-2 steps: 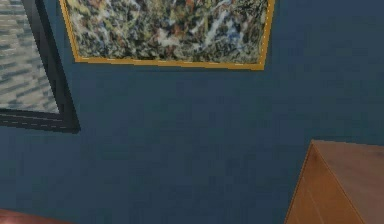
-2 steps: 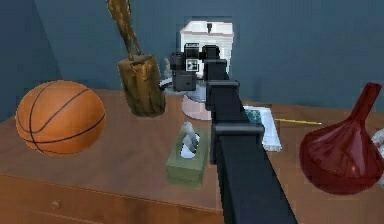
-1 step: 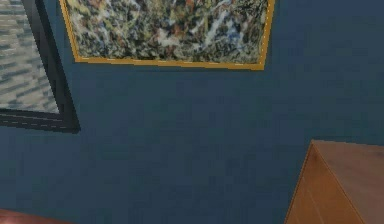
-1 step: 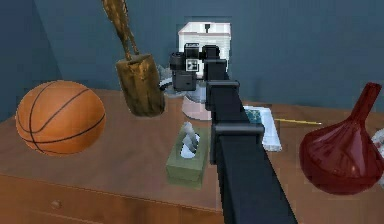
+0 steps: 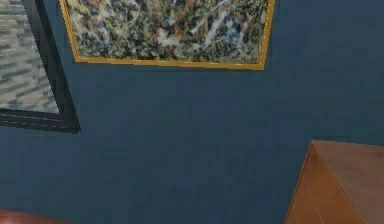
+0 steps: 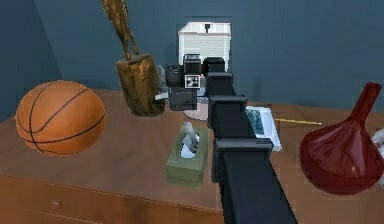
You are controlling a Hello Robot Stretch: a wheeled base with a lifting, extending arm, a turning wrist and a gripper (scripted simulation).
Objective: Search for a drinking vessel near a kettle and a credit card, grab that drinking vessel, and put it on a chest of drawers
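The wooden tabletop (image 6: 130,165) has its front edge well nearer the camera than the jaws. There is bare wood between the basketball (image 6: 60,117), far to their left, and the tissue box (image 6: 188,155), just in front of them. A red flask-shaped vase (image 6: 345,150) crowds the right. A brown cup-like object (image 6: 140,85) is just left of the jaws. I cannot tell whether they hold or touch it, or how wide they stand.

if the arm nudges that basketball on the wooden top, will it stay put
Probably not: the basketball is round and rests on a flat wooden top, so it would likely roll. It sits near an edge, so it might drop off.
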